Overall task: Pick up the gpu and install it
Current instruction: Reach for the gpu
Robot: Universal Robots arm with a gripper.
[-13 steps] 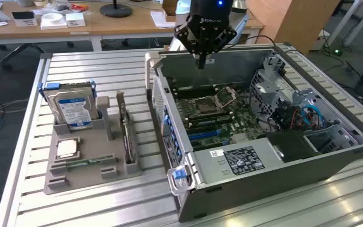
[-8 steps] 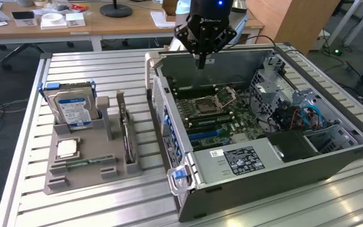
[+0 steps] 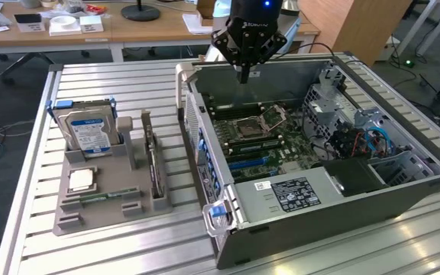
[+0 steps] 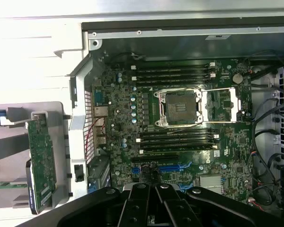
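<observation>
Exterior view puts the gpu left of centre in the frame. It stands on its long edge in a slot of the grey holder tray on the slatted bench, well apart from the fingers. Near it in the tray stands the hard drive with its blue label, and lower in the frame lie a processor chip and a slim memory stick. At the exterior view's right sits the open computer case with its motherboard exposed. The gripper hangs over the case's far end at the upper middle of the frame, its fingers clenched together on nothing. The card seems to offer only a thin upper edge, so an off-centre pinch could tilt it in its slot or drag the tray along. The case wall close beside the tray could also catch a swinging corner. In the wrist view the card reads as a green board with a dark shape under it. Its fan and end bracket are hard to make out, and the gripper's black body covers part of the blue expansion slots.
</observation>
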